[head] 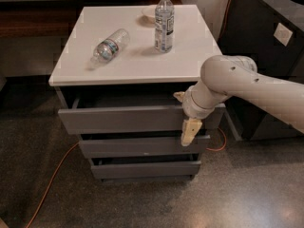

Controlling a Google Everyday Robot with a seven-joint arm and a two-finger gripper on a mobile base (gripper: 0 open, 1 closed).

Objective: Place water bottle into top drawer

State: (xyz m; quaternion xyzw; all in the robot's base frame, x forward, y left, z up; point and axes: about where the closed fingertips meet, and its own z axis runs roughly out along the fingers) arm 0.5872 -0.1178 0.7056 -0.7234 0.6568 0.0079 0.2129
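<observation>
Lying on the cabinet (pixel 142 65), your water bottle (pixel 110 46) is not yet picked; top drawer (pixel 128 118) is open; gripper (pixel 186 115) at its front, open and empty.

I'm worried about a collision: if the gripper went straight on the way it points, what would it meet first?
The gripper hangs pointing down in front of the top drawer. Likely the floor first, though it might graze the middle drawer; depth is unclear.

The water bottle (pixel 110 46), a stubby clear ribbed unit with a blue-green label band, lies on its side on the left of the white cabinet top (pixel 190 56). The top drawer (pixel 123 118) stands partly open. The gripper (pixel 186 118) is at the drawer front's right end.
</observation>
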